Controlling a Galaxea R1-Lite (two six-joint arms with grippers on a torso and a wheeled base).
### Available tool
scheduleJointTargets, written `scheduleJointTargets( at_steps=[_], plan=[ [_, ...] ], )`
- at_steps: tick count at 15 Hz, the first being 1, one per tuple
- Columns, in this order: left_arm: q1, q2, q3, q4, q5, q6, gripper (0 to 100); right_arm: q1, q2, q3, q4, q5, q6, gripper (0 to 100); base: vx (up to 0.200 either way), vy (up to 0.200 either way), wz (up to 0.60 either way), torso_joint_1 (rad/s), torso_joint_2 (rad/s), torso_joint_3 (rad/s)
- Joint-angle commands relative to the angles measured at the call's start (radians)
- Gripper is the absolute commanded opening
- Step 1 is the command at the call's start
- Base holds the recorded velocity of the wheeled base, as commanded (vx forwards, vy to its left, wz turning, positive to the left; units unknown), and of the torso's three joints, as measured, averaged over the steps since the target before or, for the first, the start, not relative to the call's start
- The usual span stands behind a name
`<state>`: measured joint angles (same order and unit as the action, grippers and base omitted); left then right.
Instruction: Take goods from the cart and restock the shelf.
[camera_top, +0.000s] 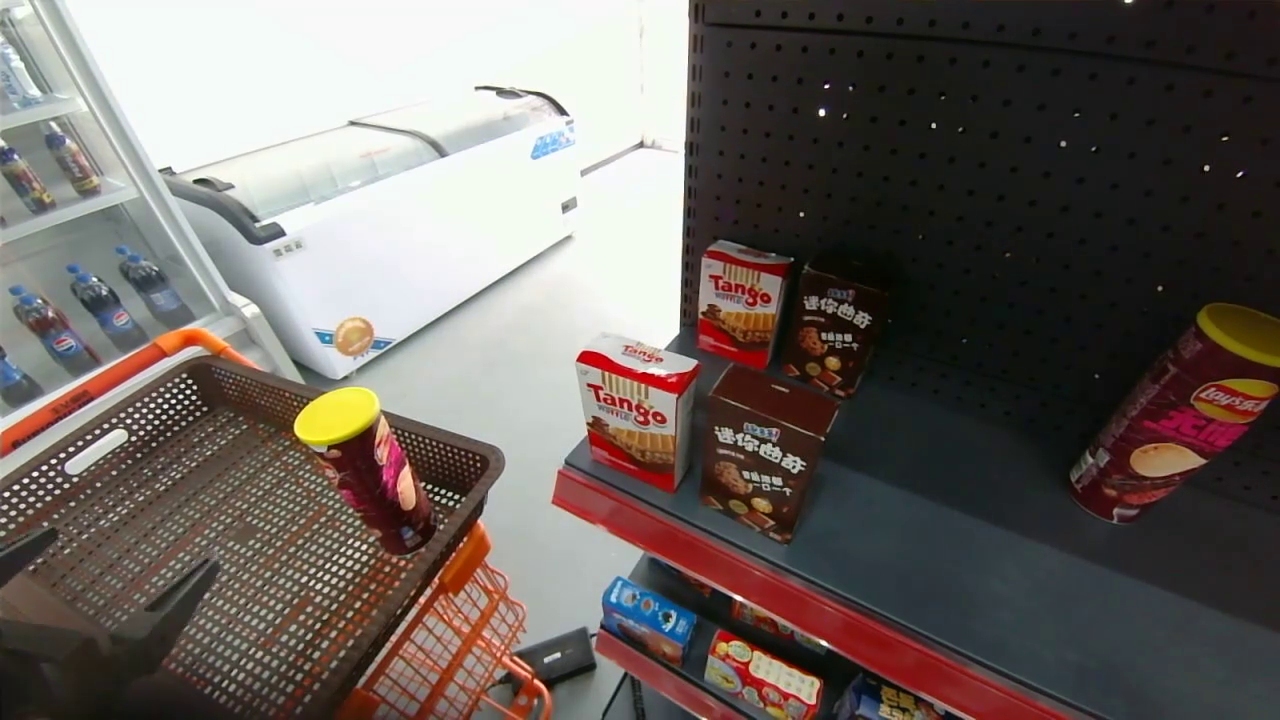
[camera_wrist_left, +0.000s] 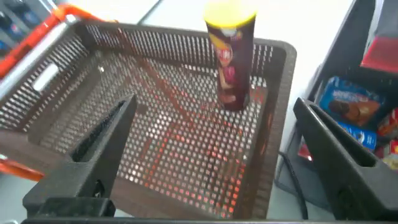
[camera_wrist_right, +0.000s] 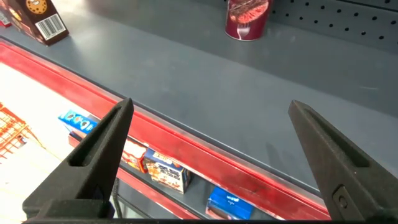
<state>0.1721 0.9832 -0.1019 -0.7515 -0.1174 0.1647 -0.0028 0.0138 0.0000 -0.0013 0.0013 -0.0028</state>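
Note:
A dark red chips can (camera_top: 367, 470) with a yellow lid stands upright in the brown cart basket (camera_top: 200, 470), close to its right wall. My left gripper (camera_top: 105, 575) hangs open over the basket's near side, short of the can (camera_wrist_left: 231, 59), with nothing between its fingers. On the dark shelf board (camera_top: 960, 560) a second chips can (camera_top: 1180, 415) stands upright at the right. My right gripper (camera_wrist_right: 211, 109) is open and holds nothing. It hovers over the shelf's red front edge (camera_wrist_right: 186, 146), with that can (camera_wrist_right: 247, 17) farther back.
Two red wafer boxes (camera_top: 637, 408) and two brown cookie boxes (camera_top: 765, 450) stand on the shelf's left part; its middle is bare. Lower shelves hold more boxes (camera_top: 648, 618). The orange cart frame (camera_top: 450, 640), a chest freezer (camera_top: 400, 220) and a drinks fridge (camera_top: 60, 250) are on the left.

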Motion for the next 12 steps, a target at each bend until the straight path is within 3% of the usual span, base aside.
scheduleJointTargets(
  at_steps=[1, 4, 6, 12],
  plan=[
    [-0.005, 0.259, 0.09, -0.174, -0.002, 0.013, 100, 0.0, 0.002, 0.0, 0.0, 0.0, 0.001, 100, 0.0, 0.0, 0.0, 0.0, 0.0, 0.0],
    [-0.013, 0.41, 0.1, -0.355, -0.004, -0.01, 100, 0.0, 0.002, 0.0, 0.0, 0.0, 0.0, 100, 0.0, 0.0, 0.0, 0.0, 0.0, 0.0],
    [-0.066, 0.549, 0.067, -0.49, -0.005, -0.065, 100, 0.0, 0.002, 0.0, 0.0, 0.0, 0.0, 100, 0.0, 0.0, 0.0, 0.0, 0.0, 0.0],
    [-0.082, 0.822, -0.065, -0.651, -0.005, -0.068, 100, 0.0, 0.0, 0.0, 0.0, 0.0, 0.001, 100, 0.0, 0.0, 0.0, 0.0, 0.0, 0.0]
  ],
)
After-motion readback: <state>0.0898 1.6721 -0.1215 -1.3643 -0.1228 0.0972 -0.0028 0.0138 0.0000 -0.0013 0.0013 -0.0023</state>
